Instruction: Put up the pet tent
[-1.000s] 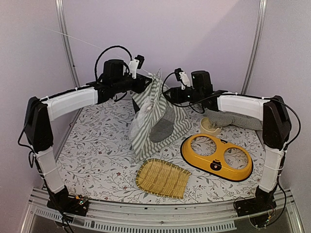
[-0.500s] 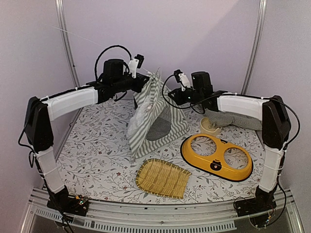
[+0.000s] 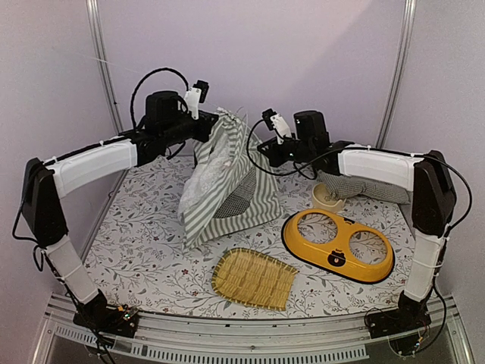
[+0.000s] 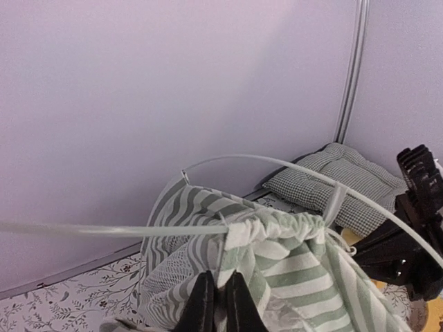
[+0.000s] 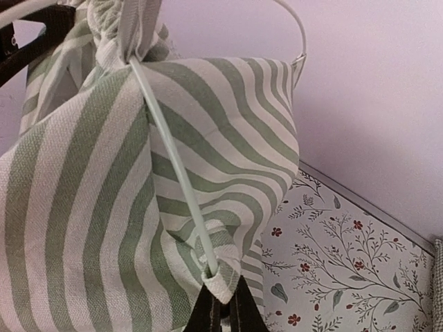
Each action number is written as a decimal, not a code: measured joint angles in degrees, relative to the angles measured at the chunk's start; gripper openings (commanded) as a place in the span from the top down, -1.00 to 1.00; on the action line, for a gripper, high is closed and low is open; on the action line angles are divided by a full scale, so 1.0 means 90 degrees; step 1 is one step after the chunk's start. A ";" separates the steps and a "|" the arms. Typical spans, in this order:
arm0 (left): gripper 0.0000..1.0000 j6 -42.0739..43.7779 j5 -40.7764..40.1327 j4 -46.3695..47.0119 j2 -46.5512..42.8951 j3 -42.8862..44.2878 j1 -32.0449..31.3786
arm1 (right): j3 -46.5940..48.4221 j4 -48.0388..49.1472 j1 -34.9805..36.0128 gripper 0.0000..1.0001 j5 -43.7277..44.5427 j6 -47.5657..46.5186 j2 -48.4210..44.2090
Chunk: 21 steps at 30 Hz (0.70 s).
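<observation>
The pet tent [image 3: 221, 186], grey-green and white striped with a mesh window, hangs half raised at the back middle of the table. My left gripper [image 3: 208, 133] is shut on its fabric just below the gathered top; in the left wrist view the black fingers [image 4: 202, 308] pinch striped cloth [image 4: 297, 270] under a thin white pole [image 4: 111, 229]. My right gripper [image 3: 261, 154] is shut on a lower corner of the tent. In the right wrist view the gripper [image 5: 221, 312] clamps the corner pocket [image 5: 223, 280] where a white pole [image 5: 173, 166] ends.
A checked cushion [image 3: 371, 186] lies at the back right, with a small cream bowl [image 3: 327, 196] in front of it. A yellow two-hole feeder [image 3: 339, 244] sits at right and a woven bamboo tray [image 3: 252, 277] near the front middle. Walls enclose the back and sides.
Both grippers have shut on the tent. The left arm has swung left and pulled the tent's top that way, spreading the fabric. The right arm has barely moved.
</observation>
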 measured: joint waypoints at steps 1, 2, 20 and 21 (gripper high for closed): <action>1.00 -0.0049 -0.0063 0.0000 -0.0107 -0.0049 0.0053 | -0.0002 -0.0087 0.0007 1.00 0.0109 -0.0061 -0.0070; 1.00 -0.0085 -0.0112 0.0000 -0.0209 -0.0080 0.0131 | -0.0005 -0.0177 0.0007 1.00 0.0240 -0.0138 -0.0158; 1.00 -0.1302 -0.0386 0.0423 -0.1700 -0.1013 0.1234 | 0.0661 -0.1188 -0.0556 1.00 0.2514 -0.1008 -0.1265; 1.00 -0.1399 -0.0369 0.0471 -0.1732 -0.1117 0.1268 | 0.0680 -0.1231 -0.0634 1.00 0.2545 -0.1027 -0.1265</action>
